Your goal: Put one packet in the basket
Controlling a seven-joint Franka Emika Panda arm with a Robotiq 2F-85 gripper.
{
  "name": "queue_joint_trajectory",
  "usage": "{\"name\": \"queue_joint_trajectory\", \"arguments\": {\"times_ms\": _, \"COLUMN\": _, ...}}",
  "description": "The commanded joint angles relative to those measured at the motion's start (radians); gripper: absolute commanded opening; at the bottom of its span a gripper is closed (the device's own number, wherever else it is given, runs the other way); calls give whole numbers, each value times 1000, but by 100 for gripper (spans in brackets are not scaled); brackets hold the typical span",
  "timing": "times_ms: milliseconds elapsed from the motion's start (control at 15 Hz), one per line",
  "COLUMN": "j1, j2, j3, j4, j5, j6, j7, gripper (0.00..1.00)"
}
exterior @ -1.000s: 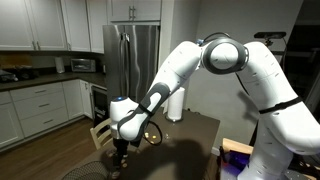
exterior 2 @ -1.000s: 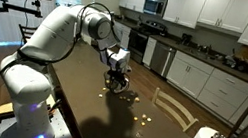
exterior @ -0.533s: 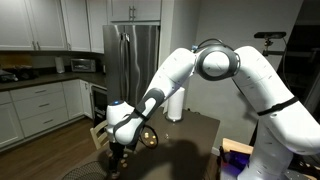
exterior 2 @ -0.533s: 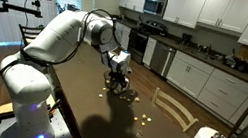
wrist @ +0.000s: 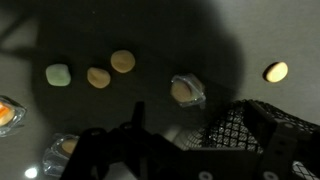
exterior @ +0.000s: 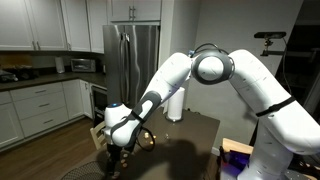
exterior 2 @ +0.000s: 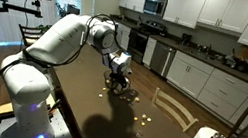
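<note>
Wrist view, left to right: small yellowish packets (wrist: 98, 77) lie scattered on the dark table (wrist: 200, 35); the gripper (wrist: 135, 138) hangs over them in shadow. Its fingers are a dim silhouette, but wide open and holding nothing; the mesh basket (wrist: 250, 130) sits just beside it, rightmost.

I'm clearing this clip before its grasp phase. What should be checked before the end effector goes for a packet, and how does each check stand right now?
1. Packets in sight: ok. Several lie loose in the wrist view, among them a yellow packet and a clear-wrapped packet.
2. End effector over the table near the scattered packets: ok in both exterior views.
3. Jaws open wide enough: ok, they are wide open.
4. Nothing already held: ok.
5. Basket located: ok. The dark mesh object at the wrist view's lower right is it.
</note>
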Motion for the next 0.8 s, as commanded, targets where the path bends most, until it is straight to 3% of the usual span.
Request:
{"name": "queue_joint_trajectory", "arguments": {"times_ms": 0, "j1": -31, "j2": 17, "j3": 34, "j4": 15, "j5": 31, "j6": -9, "j7": -48, "gripper": 100}}
{"name": "queue_joint_trajectory", "arguments": {"times_ms": 333, "j1": -65, "j2": 92, "j3": 76, "j4": 67, "j5": 63, "j6": -37, "j7": -96, "gripper": 100}}
{"name": "queue_joint_trajectory", "arguments": {"times_ms": 600, "j1": -61, "j2": 132, "j3": 68, "j4": 100, "j5": 44, "j6": -48, "j7": -117, "gripper": 100}}
{"name": "queue_joint_trajectory", "arguments": {"times_ms": 667, "j1": -54, "j2": 139, "j3": 61, "j4": 106, "j5": 41, "j6": -49, "j7": -111, "gripper": 76}}
{"name": "queue_joint_trajectory", "arguments": {"times_ms": 733, "j1": -50, "j2": 145, "j3": 57, "j4": 111, "j5": 37, "j6": -49, "j7": -109, "gripper": 72}}
